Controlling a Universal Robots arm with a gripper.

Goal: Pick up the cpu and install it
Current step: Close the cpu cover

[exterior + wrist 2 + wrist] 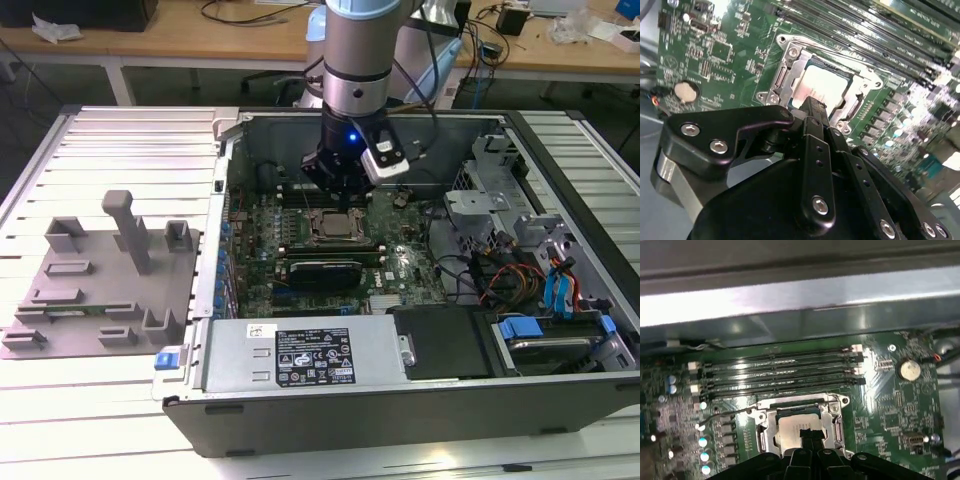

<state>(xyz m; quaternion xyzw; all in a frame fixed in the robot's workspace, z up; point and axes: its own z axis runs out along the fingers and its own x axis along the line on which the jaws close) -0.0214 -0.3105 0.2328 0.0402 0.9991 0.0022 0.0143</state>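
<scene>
The cpu (826,84) lies flat in the metal-framed socket (781,76) of the green motherboard (405,262), its pale silver top facing up. It also appears as the cpu (792,424) in the first wrist view and as the cpu (329,228) in the exterior view. My gripper (344,204) hangs just above the socket inside the open computer case. In both wrist views the black fingers come together into one narrow tip, gripper (813,106) and gripper (807,433), over the chip's near edge. Nothing shows between the fingers. Whether the tip touches the chip is unclear.
The grey tray (100,295) with upright plastic blocks lies on the slatted table at the exterior view's left. Memory slots (780,371) run beside the socket, and a coin battery (910,369) sits on the board. Drive cages and cables (520,260) crowd the case's right side.
</scene>
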